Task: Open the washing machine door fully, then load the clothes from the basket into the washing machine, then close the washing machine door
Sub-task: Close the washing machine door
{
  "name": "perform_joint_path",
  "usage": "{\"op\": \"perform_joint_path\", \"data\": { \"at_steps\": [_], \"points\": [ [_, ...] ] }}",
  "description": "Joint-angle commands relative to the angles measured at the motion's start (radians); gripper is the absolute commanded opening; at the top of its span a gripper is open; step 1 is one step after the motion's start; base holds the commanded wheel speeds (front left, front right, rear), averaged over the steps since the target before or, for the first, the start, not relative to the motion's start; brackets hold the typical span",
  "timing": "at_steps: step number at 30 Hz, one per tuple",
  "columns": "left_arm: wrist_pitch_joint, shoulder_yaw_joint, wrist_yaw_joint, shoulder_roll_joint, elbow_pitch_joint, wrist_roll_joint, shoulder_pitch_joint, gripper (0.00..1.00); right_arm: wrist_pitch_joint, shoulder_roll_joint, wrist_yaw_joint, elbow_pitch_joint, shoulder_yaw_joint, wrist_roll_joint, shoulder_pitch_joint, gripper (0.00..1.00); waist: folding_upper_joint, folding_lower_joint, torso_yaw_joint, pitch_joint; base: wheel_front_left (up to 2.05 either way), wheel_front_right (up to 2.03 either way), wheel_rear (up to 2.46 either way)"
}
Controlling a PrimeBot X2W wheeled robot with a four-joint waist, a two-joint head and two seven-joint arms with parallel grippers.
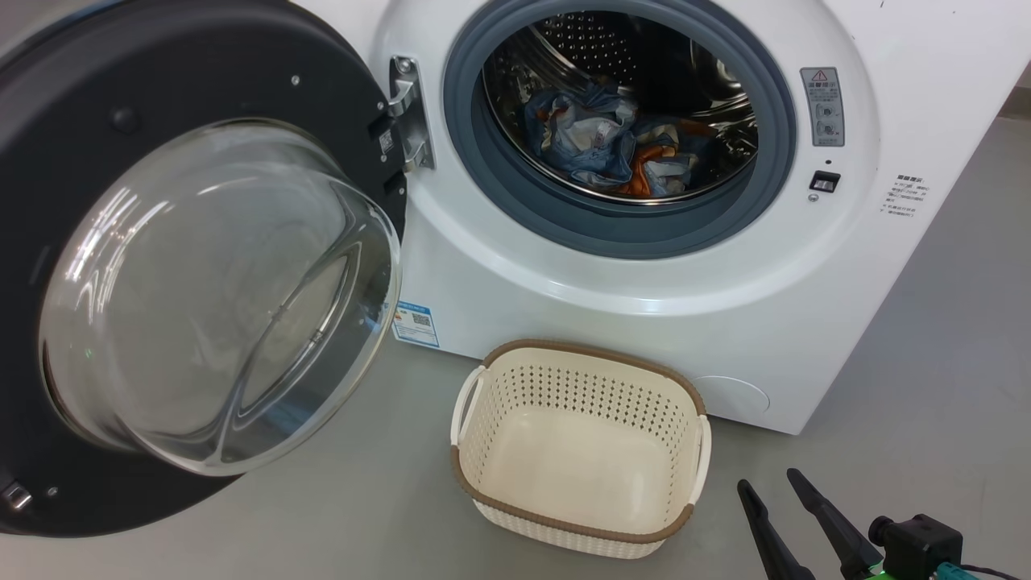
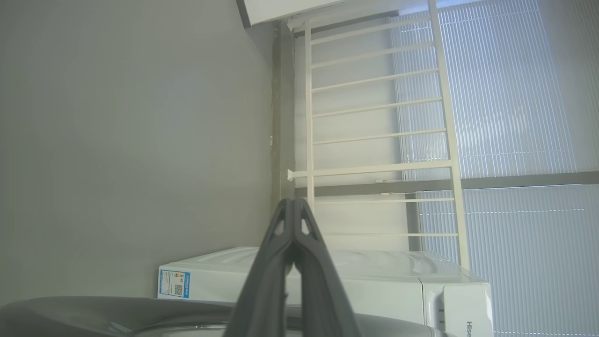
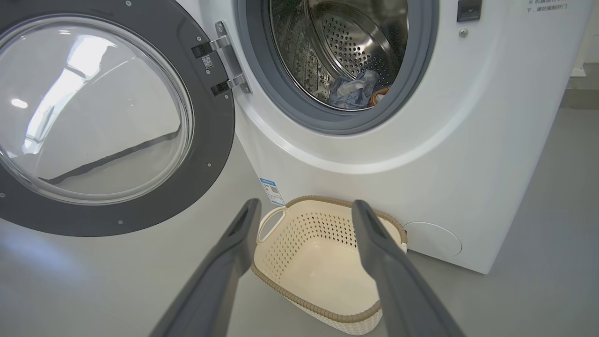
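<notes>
In the head view, the washing machine door (image 1: 201,266) is standing swung wide to the left on its hinge (image 1: 407,113). The clothes (image 1: 620,145) are lying in the steel drum (image 1: 596,48) of the washing machine (image 1: 644,322), so loading looks done and only the closing is remaining. The basket (image 1: 592,352) is sitting on the floor (image 1: 322,524) with nothing in it, just beside the machine's front and below the opening. The right gripper (image 1: 768,479) is hovering low to the basket's right, jaws apart and holding nothing. The blue fabric is bunching toward the drum's front lip. If a fold slips onto the grey gasket (image 1: 620,232), the shutting door could be pinching it.

In the left wrist view, the left gripper (image 2: 292,202) is pointing past the machine's white side toward a window (image 2: 514,93), jaws pressed together on nothing. A dark curved edge, probably the door's rim, is lying along the bottom. Pushing with closed tips on that glossy curve is risking a slip that leaves the door short of its latch.

In the right wrist view, the wide-apart jaws are framing the basket, near it but not touching. The door's arc is likely passing over the basket. I cannot tell whether it is clearing the rim, and a clip there would be stalling the swing or shoving the basket.
</notes>
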Motion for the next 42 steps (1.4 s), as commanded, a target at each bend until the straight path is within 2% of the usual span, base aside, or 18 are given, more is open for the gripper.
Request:
{"op": "perform_joint_path", "data": {
  "at_steps": [1, 18, 30, 42],
  "points": [
    [0.018, 0.006, -0.008, 0.052, -0.036, -0.018, -0.017, 0.0, -0.012, -0.019, 0.002, -0.02, 0.015, -0.001, -0.036, 1.0, 0.0, 0.0, 0.001, 0.001, 0.0, 0.0, 0.0],
    [0.121, -0.012, -0.037, 0.011, -0.023, -0.057, -0.01, 0.0, -0.012, -0.024, 0.002, -0.019, 0.016, -0.001, -0.049, 1.0, 0.0, 0.0, -0.016, 0.012, 0.0, 0.0, 0.0],
    [0.202, -0.046, -0.021, 0.007, -0.034, -0.053, 0.008, 0.0, -0.012, -0.02, 0.002, -0.02, 0.012, -0.002, -0.043, 1.0, 0.0, 0.0, -0.009, 0.003, 0.0, 0.0, 0.0],
    [0.347, -0.102, 0.01, -0.059, -0.16, -0.065, 0.072, 0.0, -0.012, -0.016, 0.002, -0.023, 0.006, -0.003, -0.038, 1.0, 0.0, 0.0, 0.009, -0.006, 0.0, 0.0, 0.0]
  ]
}}
